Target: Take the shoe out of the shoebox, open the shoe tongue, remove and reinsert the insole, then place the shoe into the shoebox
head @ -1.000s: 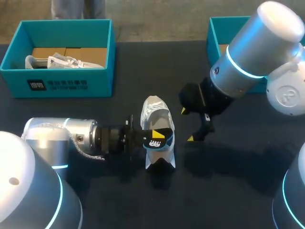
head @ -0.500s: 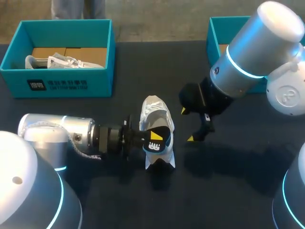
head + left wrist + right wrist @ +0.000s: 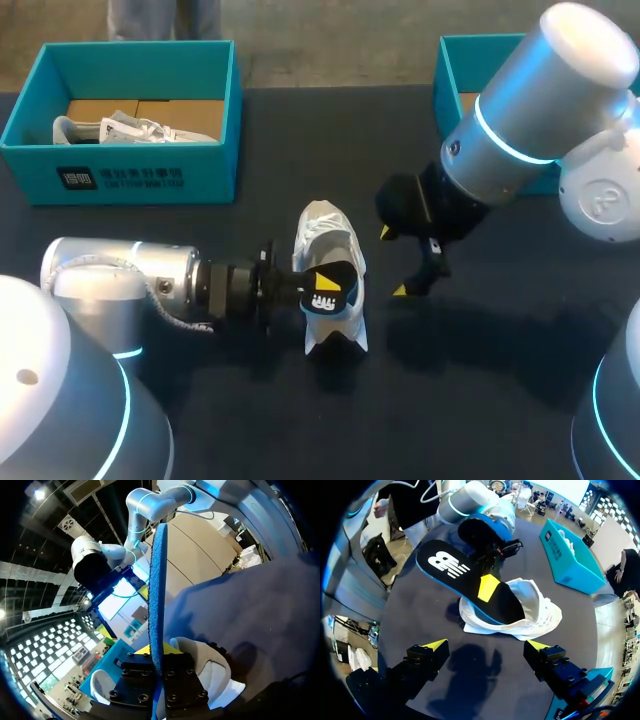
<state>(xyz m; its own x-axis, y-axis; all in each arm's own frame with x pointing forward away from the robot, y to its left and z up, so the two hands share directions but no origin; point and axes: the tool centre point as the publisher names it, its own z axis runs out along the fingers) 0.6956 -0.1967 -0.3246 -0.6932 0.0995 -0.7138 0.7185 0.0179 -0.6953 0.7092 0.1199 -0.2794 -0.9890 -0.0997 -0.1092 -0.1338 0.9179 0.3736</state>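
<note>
A white shoe lies on the dark table, toe pointing away. A black insole with a blue edge slants out of its opening, the front end still inside. My left gripper comes in from the left and is shut on the insole's edge. In the left wrist view the insole stands edge-on between the fingers, with the shoe beneath. My right gripper hangs open just right of the shoe. It frames the shoe and insole from a short way off.
A teal shoebox stands at the back left with a second white shoe inside. Another teal box sits at the back right, partly behind my right arm. Bare tabletop lies between the boxes and in front of the shoe.
The left gripper has shifted the insole slightly to the left over the shoe's heel. The right arm has not moved.
</note>
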